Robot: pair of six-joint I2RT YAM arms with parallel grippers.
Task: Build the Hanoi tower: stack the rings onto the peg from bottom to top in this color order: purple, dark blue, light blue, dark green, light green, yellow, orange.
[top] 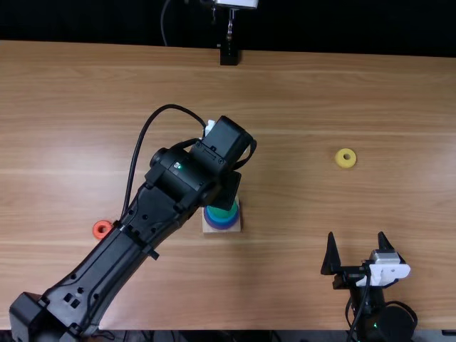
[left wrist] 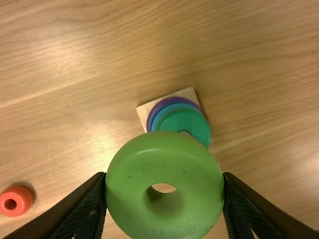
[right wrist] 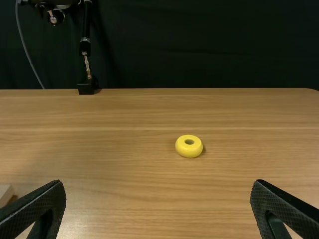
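In the top view my left gripper (top: 226,191) is over the peg's square wooden base (top: 206,228). The left wrist view has its fingers (left wrist: 164,181) shut on the light green ring (left wrist: 164,149), above the table and partly covering the stack. On the base (left wrist: 191,92) lie a purple ring (left wrist: 155,110), blue (left wrist: 162,113) and dark green (left wrist: 192,122); the peg tip shows in the dark green hole. My right gripper (top: 356,239) stands open and holds nothing, its fingers (right wrist: 158,185) wide apart. The yellow ring (top: 345,158) lies beyond it, also the yellow ring (right wrist: 189,146) in the right wrist view.
An orange-red ring (top: 102,229) lies on the table left of the base, beside the left arm's forearm. A black stand (top: 229,55) sits at the table's far edge. The left arm stretches diagonally over the table's left half.
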